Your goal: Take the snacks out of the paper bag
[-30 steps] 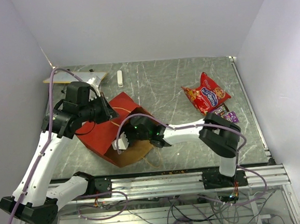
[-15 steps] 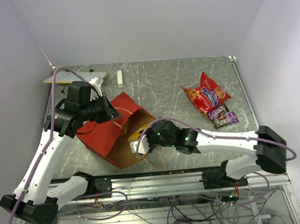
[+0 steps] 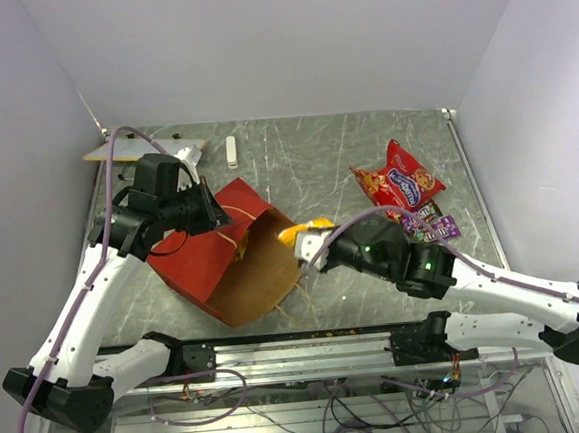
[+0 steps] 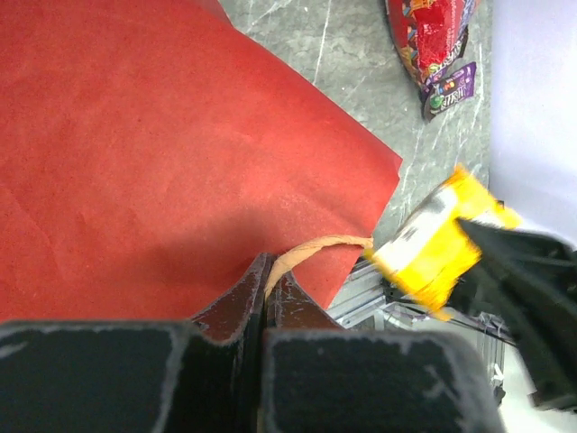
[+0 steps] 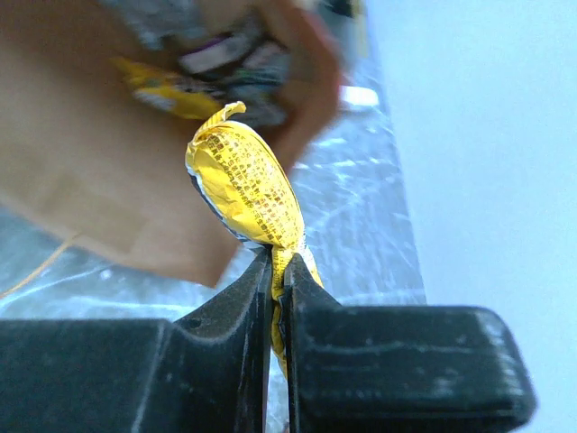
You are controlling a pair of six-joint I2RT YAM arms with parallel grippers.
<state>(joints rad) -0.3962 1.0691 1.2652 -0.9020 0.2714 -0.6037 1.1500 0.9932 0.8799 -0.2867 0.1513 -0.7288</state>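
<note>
Backed out of the paper bag (image 3: 188, 260) mouth, right hand (image 5: 278, 271) clamps a crinkly yellow packet (image 5: 245, 185) just beside it; left hand (image 4: 268, 281) pinched shut on the bag's thin tan string handle (image 4: 317, 244).

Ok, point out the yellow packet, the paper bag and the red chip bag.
yellow packet (image 5: 245, 185), right wrist view, middle of its printed face.
paper bag (image 3: 198, 259), top view, red outer side.
red chip bag (image 3: 399, 180), top view, blue logo at its centre.
</note>
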